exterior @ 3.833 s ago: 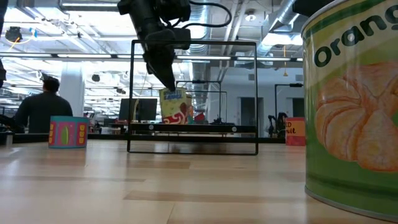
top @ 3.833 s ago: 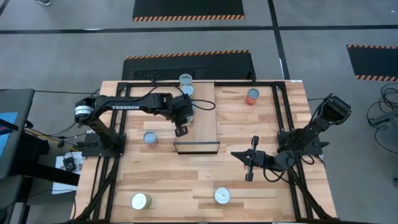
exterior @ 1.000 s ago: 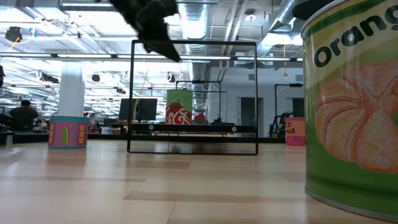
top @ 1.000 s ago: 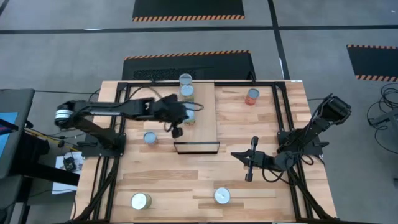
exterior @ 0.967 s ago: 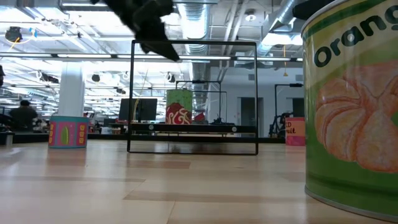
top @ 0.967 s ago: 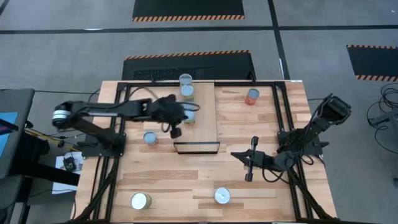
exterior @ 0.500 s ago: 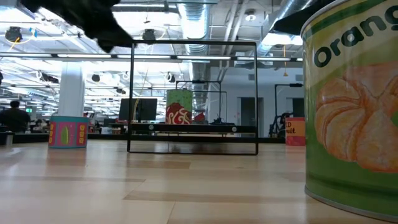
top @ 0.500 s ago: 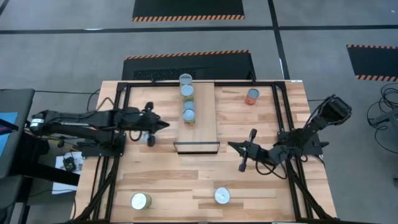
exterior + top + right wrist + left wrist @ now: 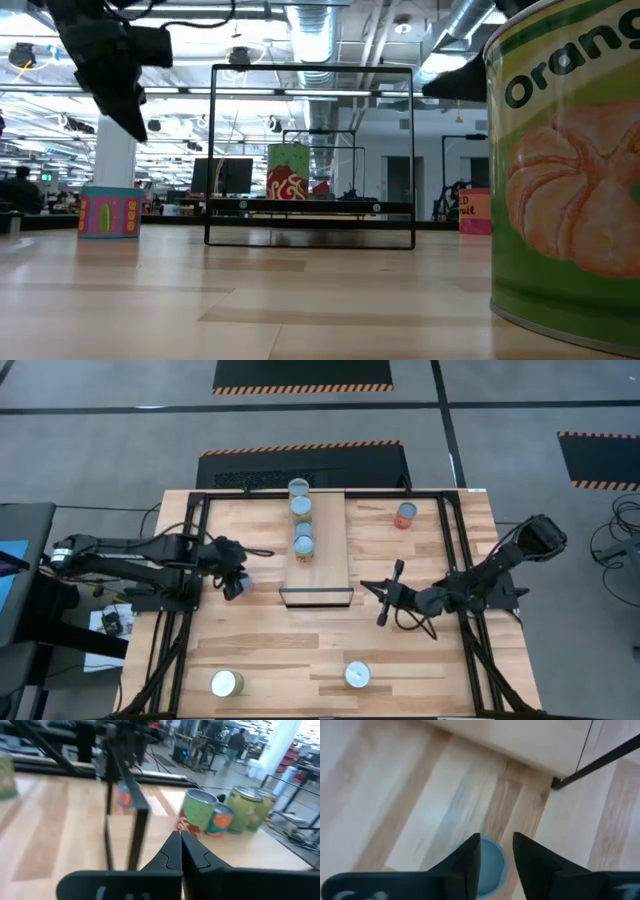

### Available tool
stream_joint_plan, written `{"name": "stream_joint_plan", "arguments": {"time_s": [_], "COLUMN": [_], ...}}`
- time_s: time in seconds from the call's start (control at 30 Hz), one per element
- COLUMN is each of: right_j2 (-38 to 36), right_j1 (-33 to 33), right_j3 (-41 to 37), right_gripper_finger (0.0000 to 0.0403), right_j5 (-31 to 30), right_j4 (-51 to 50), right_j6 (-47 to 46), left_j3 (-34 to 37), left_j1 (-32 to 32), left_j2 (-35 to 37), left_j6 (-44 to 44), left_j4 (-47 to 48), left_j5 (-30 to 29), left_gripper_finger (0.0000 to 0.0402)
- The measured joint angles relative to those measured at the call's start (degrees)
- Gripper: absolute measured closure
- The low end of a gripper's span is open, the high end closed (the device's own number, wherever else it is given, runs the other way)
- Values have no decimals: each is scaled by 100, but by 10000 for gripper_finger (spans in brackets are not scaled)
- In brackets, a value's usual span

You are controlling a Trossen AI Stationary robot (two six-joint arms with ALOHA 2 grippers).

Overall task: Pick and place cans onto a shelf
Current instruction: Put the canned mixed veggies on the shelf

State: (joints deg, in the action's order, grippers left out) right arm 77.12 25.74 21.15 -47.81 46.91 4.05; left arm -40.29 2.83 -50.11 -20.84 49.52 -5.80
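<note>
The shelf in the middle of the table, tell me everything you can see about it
The shelf is a narrow light-wood board with a dark front edge, lying near the table's far middle inside a thin black frame. Four cans with silver tops stand on it in a row along its left side, from the back towards the centre; its right side and front are bare. Neither gripper touches it: the left gripper is off to its left, the right gripper to its right.

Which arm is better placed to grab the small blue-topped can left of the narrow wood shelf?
Left. The left gripper hangs right over the blue-topped can, fingers partly open. The right gripper is shut, across the narrow light-wood shelf.
</note>
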Motion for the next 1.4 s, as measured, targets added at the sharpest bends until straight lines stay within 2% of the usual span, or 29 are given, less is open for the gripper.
{"name": "stream_joint_plan", "arguments": {"time_s": [0.3, 0.53, 0.83, 1.0, 1.2, 1.4], "right_j2": [0, 0, -2, -2, -2, -126], "right_j1": [-486, -840, -1169, -1242, -1414, -1506], "right_j3": [0, 0, 0, 0, 1, 363], "right_gripper_finger": [394, 394, 394, 394, 394, 394], "right_j5": [50, 398, 962, 1060, 1064, 1040], "right_j4": [-142, 40, 25, 111, 321, -36], "right_j6": [645, 1139, 1054, 1064, 1306, 1820], "left_j3": [71, 129, 129, 96, 34, -150], "left_j1": [-467, -989, -1280, -1298, -1350, -1355], "left_j2": [-911, -1411, -2076, -2379, -2215, -1483], "left_j6": [-266, -918, -1391, -1469, -906, 247], "left_j4": [-172, 1, 80, 71, 115, 128], "left_j5": [46, -686, -903, -900, -769, -454], "left_gripper_finger": [278, 262, 261, 295, 385, 397]}}
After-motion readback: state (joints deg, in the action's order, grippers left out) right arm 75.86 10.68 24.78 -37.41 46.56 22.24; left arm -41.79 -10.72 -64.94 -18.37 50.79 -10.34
